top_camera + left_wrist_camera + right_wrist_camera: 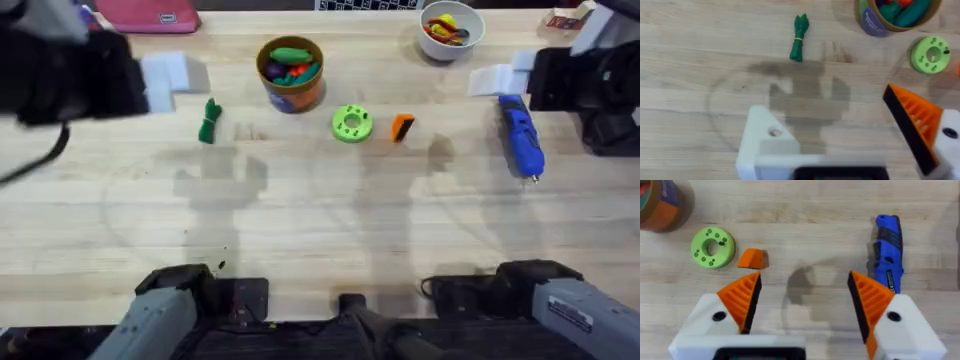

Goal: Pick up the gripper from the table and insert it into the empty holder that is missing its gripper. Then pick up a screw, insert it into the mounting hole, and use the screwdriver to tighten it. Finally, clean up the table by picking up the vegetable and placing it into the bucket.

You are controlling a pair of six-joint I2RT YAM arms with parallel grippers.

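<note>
A pale, straight-grained wooden tabletop [320,230] spans the overhead frame, both hands at its upper left and upper right. At upper centre stands the round orange-brown bucket [291,88], already holding toy produce. At right lies the blue cylindrical electric screwdriver [521,137], its thin metal tip pointing toward the lower edge. Just right of the bucket sits a round green disc [351,123] dotted with holes, and touching distance to its right, the loose orange ribbed gripper pad [402,126], a small wedge with a black edge. The slim, dark green bundled vegetable [208,121] lies at upper left, well apart from the bucket.

In the right wrist view, the right hand [805,297] hovers spread wide with nothing between its two orange ribbed pads. In the left wrist view, the left hand [850,130] is likewise spread and carrying nothing; one white angular fingertip block, the empty holder [760,140], shows a bare mounting hole, while its partner keeps its orange pad.

The likely risk: the small, smooth-sided wedge could skid or flip when pinched, or knock the disc beside it, leaving it misaligned for seating in the holder.
</note>
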